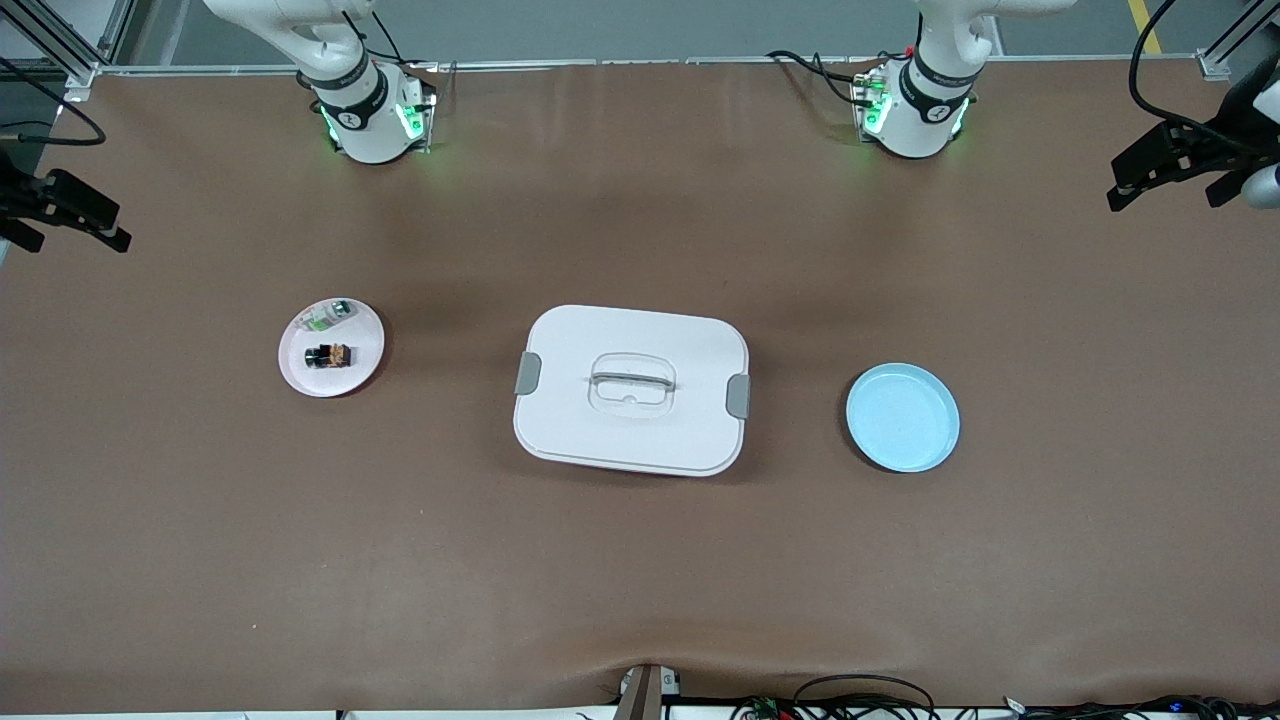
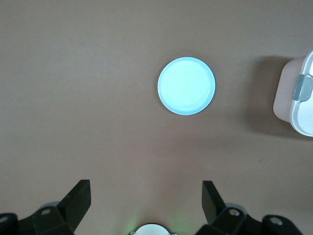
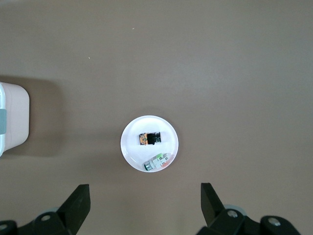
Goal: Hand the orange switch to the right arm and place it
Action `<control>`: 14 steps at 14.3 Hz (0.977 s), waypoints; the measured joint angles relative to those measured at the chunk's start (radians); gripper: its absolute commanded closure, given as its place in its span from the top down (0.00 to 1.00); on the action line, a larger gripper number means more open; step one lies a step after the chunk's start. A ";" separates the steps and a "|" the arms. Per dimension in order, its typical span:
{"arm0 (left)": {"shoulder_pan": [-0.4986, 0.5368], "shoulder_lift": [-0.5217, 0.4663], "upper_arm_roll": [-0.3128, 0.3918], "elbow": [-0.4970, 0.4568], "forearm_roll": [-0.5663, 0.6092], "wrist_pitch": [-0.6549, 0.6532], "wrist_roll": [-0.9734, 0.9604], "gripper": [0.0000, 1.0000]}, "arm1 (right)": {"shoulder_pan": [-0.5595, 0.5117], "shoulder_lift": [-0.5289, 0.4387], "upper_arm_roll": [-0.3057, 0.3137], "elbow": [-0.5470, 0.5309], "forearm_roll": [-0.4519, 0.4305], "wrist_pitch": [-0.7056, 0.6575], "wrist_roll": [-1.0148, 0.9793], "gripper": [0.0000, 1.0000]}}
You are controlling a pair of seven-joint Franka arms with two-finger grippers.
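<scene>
In the front view we found the orange switch (image 1: 329, 355) lying on the white plate (image 1: 300, 375) toward the right arm's end of the table, with a small green-and-silver part (image 1: 331, 315) on the same plate, farther from the camera. The lidded white box (image 1: 631, 388) sat mid-table and the empty blue plate (image 1: 902, 417) toward the left arm's end. We judged this layout a start: parts gathered on one plate, the other bare to receive. Both grippers showed here; both arms waited. The switch lay flat, its long axis running along the table's length, its orange band toward the box.

In the left wrist view, the left gripper (image 2: 146, 200) hung high over the blue plate (image 2: 186, 86), fingers spread wide, nothing between them.

In the right wrist view, the right gripper (image 3: 145, 203) hovered over the white plate (image 3: 131, 152), fingers likewise apart and empty. The switch (image 3: 150, 139) lay there lengthwise across the plate, orange end toward the box (image 3: 12, 117), just beside the green-and-silver part (image 3: 156, 162).
</scene>
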 measured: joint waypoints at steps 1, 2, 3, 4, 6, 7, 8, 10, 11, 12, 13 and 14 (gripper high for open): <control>0.000 0.000 0.000 0.000 0.000 0.000 0.000 1.00 | 0.000 -0.014 0.000 -0.012 -0.002 0.000 -0.013 1.00; 0.000 0.000 0.000 0.000 0.000 0.000 0.000 1.00 | 0.000 -0.023 0.000 -0.019 -0.004 -0.002 -0.024 1.00; 0.000 0.000 0.000 0.000 0.000 0.000 0.000 1.00 | 0.000 -0.028 -0.001 -0.020 -0.005 -0.007 -0.030 1.00; 0.000 0.000 0.000 0.000 0.000 0.000 0.000 1.00 | 0.000 -0.029 -0.001 -0.018 -0.005 -0.012 -0.031 1.00; 0.000 -0.001 0.000 0.000 0.000 0.000 0.000 1.00 | 0.000 -0.027 -0.001 0.000 -0.006 -0.026 -0.031 1.00; 0.000 -0.001 0.000 0.000 0.000 0.000 0.000 1.00 | 0.000 -0.025 -0.002 0.010 -0.006 -0.040 -0.031 1.00; 0.000 -0.001 0.000 0.000 0.000 0.000 0.000 1.00 | 0.000 -0.022 -0.004 0.016 -0.006 -0.052 -0.031 1.00; 0.000 -0.001 0.000 0.000 0.000 0.000 0.000 1.00 | -0.002 -0.018 -0.009 0.025 -0.011 -0.056 -0.031 1.00; 0.000 -0.001 0.000 0.000 0.000 0.000 0.000 1.00 | -0.007 -0.010 -0.011 0.030 -0.013 -0.056 -0.031 1.00; 0.000 -0.001 0.000 0.000 0.000 0.000 0.000 1.00 | -0.016 0.005 -0.012 0.038 -0.013 -0.056 -0.031 1.00; 0.000 -0.001 0.000 0.000 0.000 0.000 0.000 1.00 | -0.022 0.026 -0.013 0.053 -0.013 -0.055 -0.031 1.00; 0.000 -0.001 0.000 -0.001 0.000 0.000 0.000 1.00 | -0.023 0.049 -0.013 0.073 -0.013 -0.055 -0.031 1.00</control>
